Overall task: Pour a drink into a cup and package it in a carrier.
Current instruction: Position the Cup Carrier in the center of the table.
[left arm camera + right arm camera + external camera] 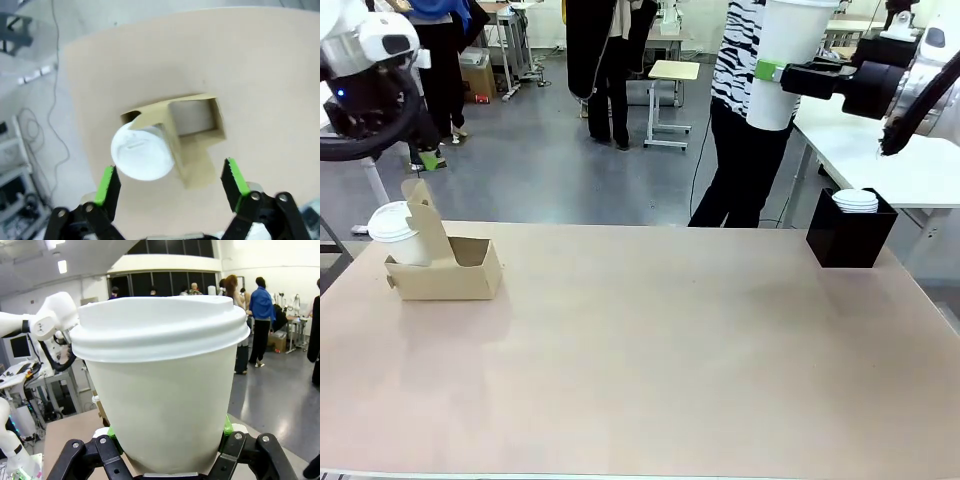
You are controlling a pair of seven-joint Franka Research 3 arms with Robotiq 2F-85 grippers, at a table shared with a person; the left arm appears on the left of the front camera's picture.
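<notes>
The right gripper [772, 72] is clamping a white lidded cup [790, 60] high above the table's far right. The left gripper [171, 182] is hovering, jaws apart, over the carrier [470, 280], which is sitting at the table's left holding a second cup [400, 235].

White cup [395, 235], brown carrier [450, 272], black box [850, 240], tan table [670, 350], green pads [106, 186] on black fingers [115, 194], black-and-white striped top [735, 60].

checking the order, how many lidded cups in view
2. One cup stands in the carrier at table left; the other cup is in the raised right gripper. The white stack in the black box may hide more.
</notes>
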